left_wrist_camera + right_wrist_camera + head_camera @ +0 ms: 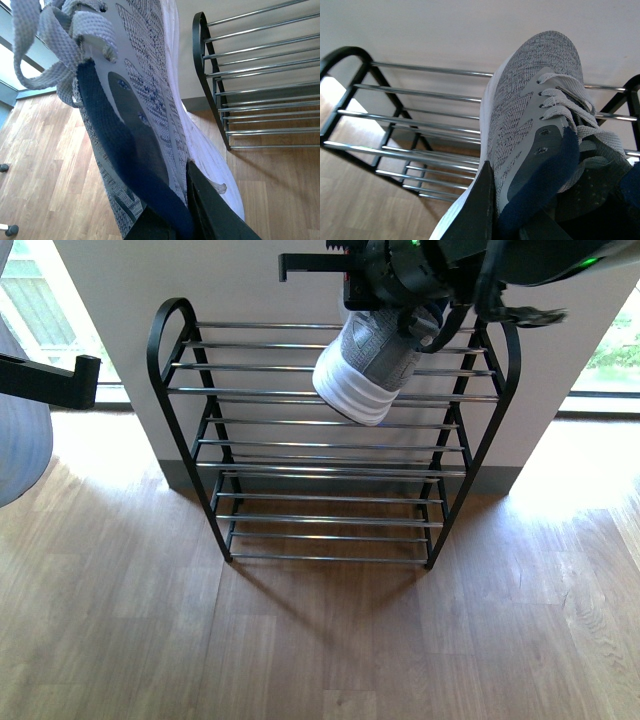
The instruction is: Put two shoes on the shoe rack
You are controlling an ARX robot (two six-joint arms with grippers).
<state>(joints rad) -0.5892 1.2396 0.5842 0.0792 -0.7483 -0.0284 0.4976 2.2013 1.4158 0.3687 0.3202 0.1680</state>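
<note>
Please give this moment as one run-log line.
right gripper: shut on sneaker over rack top | left gripper: shut on second sneaker | placed: none

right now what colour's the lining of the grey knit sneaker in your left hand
Navy lining, clearest in the left wrist view.

The left gripper (181, 222) clamps the left sneaker (145, 80), whose toe, the end farthest from the grip, runs off the frame. Ahead of the right gripper (505, 220), the right sneaker (530, 100) masks part of the shoe rack (350, 50); its heel is cropped.

Open floor (320, 640) fronts the shoe rack (300, 444); wall (250, 280) behind.
</note>
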